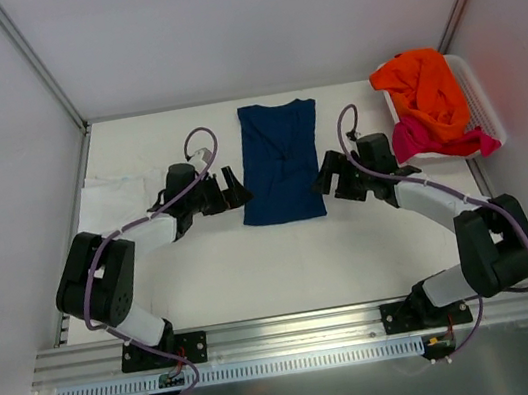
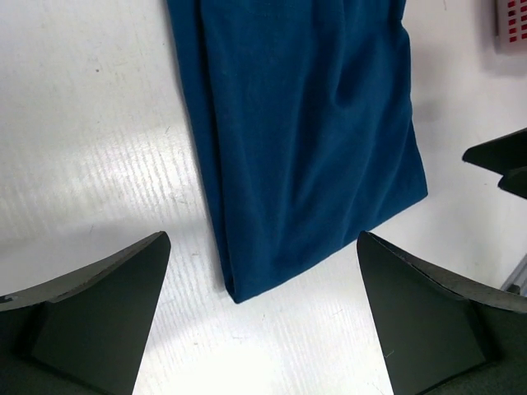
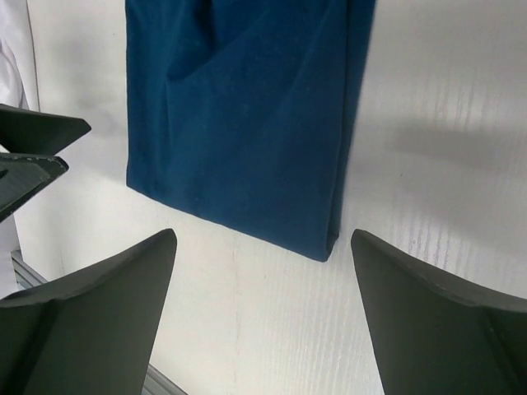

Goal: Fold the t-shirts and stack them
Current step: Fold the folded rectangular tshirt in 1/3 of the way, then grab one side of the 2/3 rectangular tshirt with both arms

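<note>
Navy t-shirt [image 1: 280, 162]: flat on the counter [image 1: 256, 270] between the two arms, narrowed to a long panel with both sides folded in, collar end far, hem end near.
Left claw [image 1: 232, 189]: spread wide, pinching nothing, just beside the panel's left edge near the hem corner, apart from the cloth.
Right claw [image 1: 327, 177]: spread wide as well, empty, just beside the right edge near the other hem corner.
White t-shirt [image 1: 108, 203]: lying flat at the counter's left edge, beyond the left arm; probably the base of the stack.
Orange t-shirt [image 1: 423, 90]: heaped, unfolded, in the basket [image 1: 483, 100] at the far right.
Magenta-pink t-shirt [image 1: 426, 138]: bunched under the orange one, spilling over the basket's near rim.
Step in hand: lengthwise folds look done; likely lining up for the crosswise fold, hem towards collar.
Next move calls for: both claws down onto the two hem corners at once, catching every layer, then an even lift and carry towards the collar.
Risk: only the top layer caught, so the side folds fall open; uneven lift, so a skewed fold.
</note>
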